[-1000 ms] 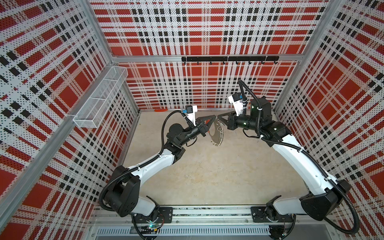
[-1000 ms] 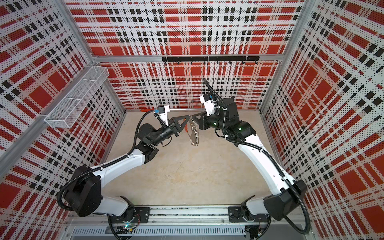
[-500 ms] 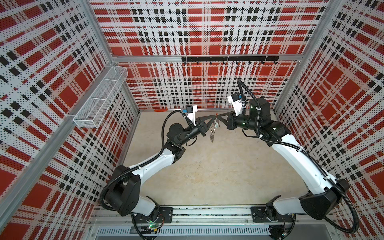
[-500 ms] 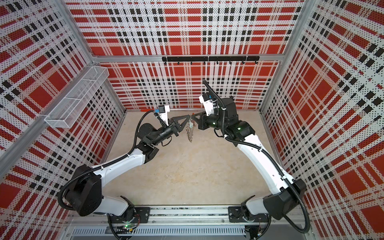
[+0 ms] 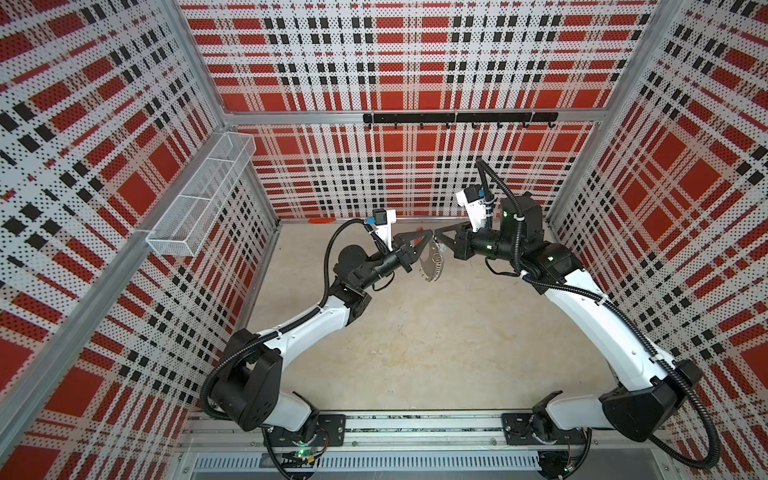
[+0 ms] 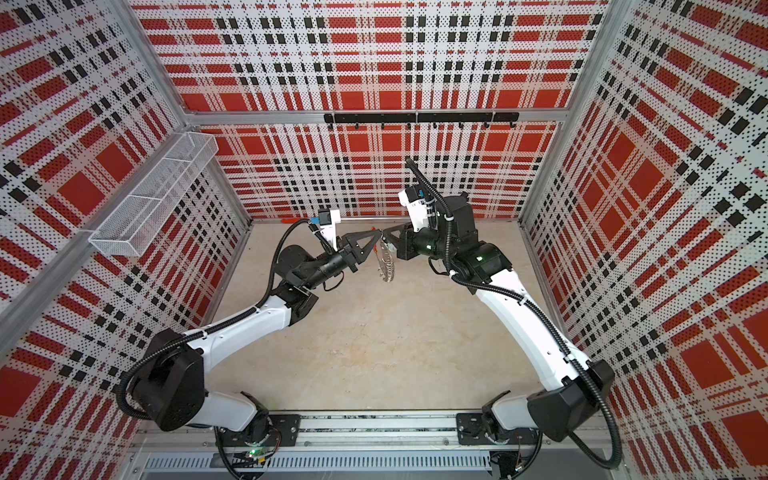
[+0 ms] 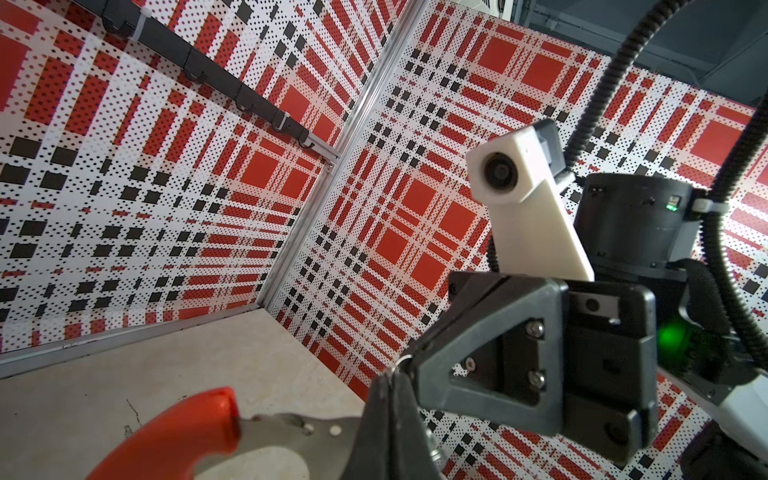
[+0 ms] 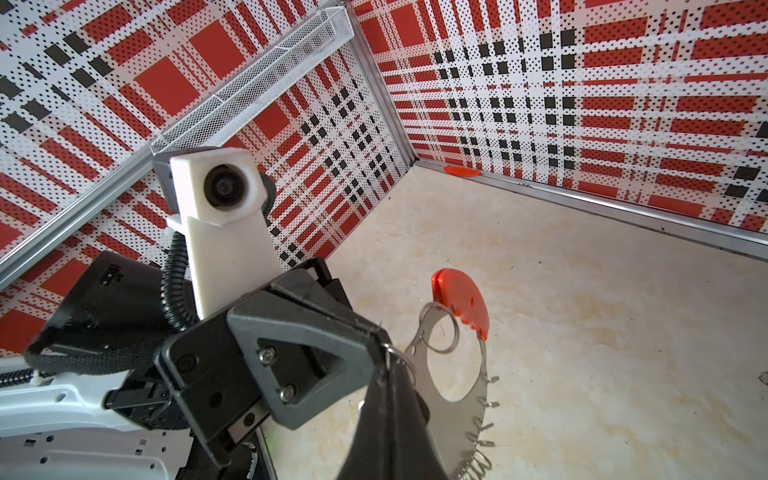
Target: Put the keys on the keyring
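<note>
Above the table (image 5: 415, 353), left fingers (image 5: 417, 241) and right fingers (image 5: 448, 233) — both closed — pinch the keyring (image 5: 432, 267).

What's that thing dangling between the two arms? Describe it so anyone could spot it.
Above the beige floor, near the back wall, the left pincer and right pincer meet tip to tip. There hangs the keyring: a grey metal hoop fringed with small wire loops, with a red plastic segment. Unlike the orange-red strip lying by the wall, it hangs in mid-air.
</note>
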`<state>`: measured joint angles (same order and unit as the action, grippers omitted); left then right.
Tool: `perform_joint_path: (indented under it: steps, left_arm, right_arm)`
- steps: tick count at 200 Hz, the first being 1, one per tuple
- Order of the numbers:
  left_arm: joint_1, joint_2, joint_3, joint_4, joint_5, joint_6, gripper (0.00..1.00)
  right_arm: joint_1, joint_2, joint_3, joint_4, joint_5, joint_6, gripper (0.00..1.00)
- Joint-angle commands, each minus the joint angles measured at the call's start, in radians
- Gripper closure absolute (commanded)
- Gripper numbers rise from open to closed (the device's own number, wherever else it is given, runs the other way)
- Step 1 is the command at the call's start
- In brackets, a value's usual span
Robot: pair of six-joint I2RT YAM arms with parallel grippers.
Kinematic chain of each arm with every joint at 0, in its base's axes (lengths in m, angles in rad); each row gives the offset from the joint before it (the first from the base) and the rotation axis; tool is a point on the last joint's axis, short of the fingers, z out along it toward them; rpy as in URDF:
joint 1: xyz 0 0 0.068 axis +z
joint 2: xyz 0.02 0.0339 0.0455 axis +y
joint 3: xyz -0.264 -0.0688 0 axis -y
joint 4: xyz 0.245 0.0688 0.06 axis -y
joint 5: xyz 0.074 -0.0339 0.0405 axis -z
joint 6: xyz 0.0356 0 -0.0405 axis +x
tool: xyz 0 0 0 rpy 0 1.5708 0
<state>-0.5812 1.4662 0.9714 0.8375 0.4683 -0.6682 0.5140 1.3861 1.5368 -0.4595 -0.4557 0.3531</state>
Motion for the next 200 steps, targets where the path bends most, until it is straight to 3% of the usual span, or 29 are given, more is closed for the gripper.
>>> perform_joint_path:
  steps: [1, 110, 200]
  left_arm:
    - [-0.004, 0.008, 0.035, 0.040, 0.030, 0.010, 1.00]
    - [-0.008, 0.016, 0.046, 0.016, 0.078, 0.053, 1.00]
    - [-0.001, -0.008, 0.076, -0.061, 0.193, 0.183, 1.00]
  right_arm:
    - [0.005, 0.007, 0.034, 0.020, -0.015, -0.009, 1.00]
    - [0.006, 0.055, 0.109, -0.049, -0.007, 0.005, 1.00]
    - [-0.037, 0.123, 0.154, -0.157, 0.000, 0.038, 1.00]
